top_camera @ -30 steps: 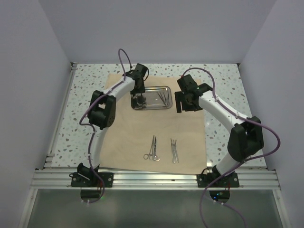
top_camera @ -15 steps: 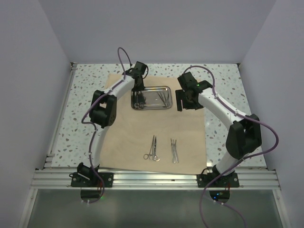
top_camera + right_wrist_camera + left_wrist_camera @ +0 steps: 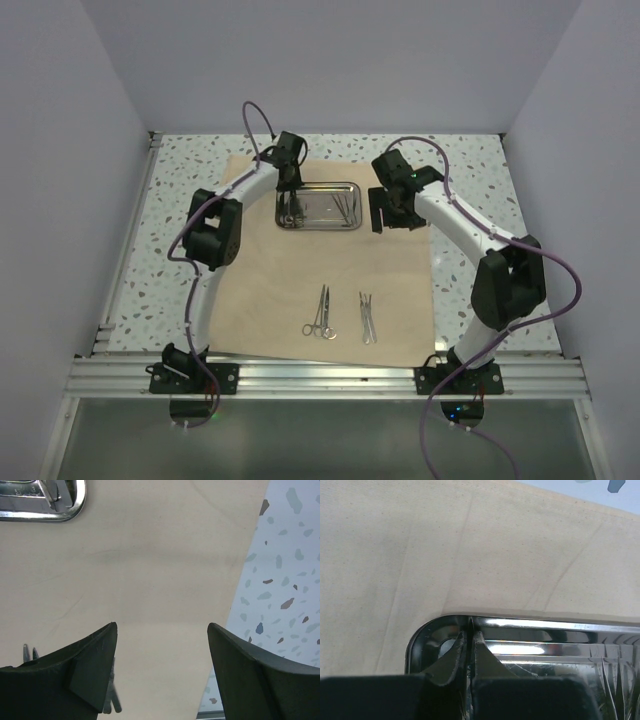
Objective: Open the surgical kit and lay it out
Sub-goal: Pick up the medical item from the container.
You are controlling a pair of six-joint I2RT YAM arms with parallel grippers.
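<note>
The tan cloth wrap [image 3: 270, 280] lies spread flat. The steel tray [image 3: 322, 185] stands at its far middle with several slim instruments [image 3: 342, 205] in it. Scissors [image 3: 320, 312] and tweezers [image 3: 367, 317] lie on the near part of the cloth. My left gripper [image 3: 289, 208] is down in the tray's left end. In the left wrist view [image 3: 470, 635] its jaws are shut on a thin steel instrument edge by the tray rim [image 3: 545, 624]. My right gripper [image 3: 385, 218] hangs open and empty over the cloth [image 3: 165, 555], right of the tray corner [image 3: 60, 510].
The speckled tabletop [image 3: 480, 190] surrounds the cloth, with its right strip in the right wrist view [image 3: 290, 580]. White walls close in the left, right and back. An aluminium rail [image 3: 320, 378] runs along the near edge by the arm bases.
My left gripper has shifted slightly toward the far left end of the tray. My right gripper has barely moved. The laid-out instruments have not moved.
</note>
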